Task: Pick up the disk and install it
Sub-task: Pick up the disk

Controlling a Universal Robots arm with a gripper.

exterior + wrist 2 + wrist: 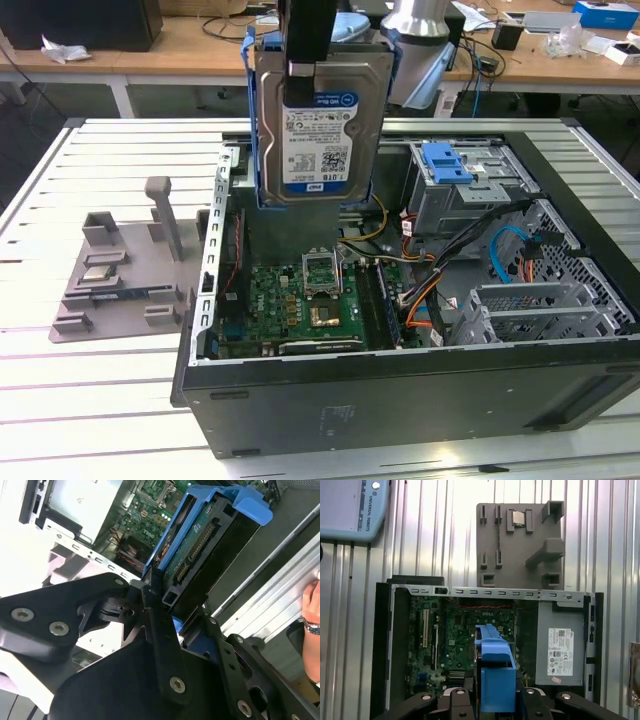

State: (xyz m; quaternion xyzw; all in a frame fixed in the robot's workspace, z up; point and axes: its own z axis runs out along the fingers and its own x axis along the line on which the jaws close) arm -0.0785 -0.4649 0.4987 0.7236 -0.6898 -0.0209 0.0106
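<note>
Pick-up is done and the install is in hand. The gripper (304, 66) holds the disk (318, 120) upright above the open computer case (400, 400), its fingers (150, 610) pinching the disk's faces. In the exterior view, the motherboard (300, 300) lies in the case at 6 o'clock from the disk, with the drive cages (470, 190) toward 3 o'clock. Seating the disk likely calls for squaring it to a bay.

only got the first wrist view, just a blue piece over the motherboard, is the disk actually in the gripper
Observer: Yes. In the exterior view the gripper is shut on the disk, which hangs upright, label toward the camera.
Operator: is it in a bay yet
Observer: No, it hangs over the motherboard of the open computer case.
Operator: where's the drive cage
Observer: The drive cage is at the exterior view's right, with a blue bracket on top.
</note>
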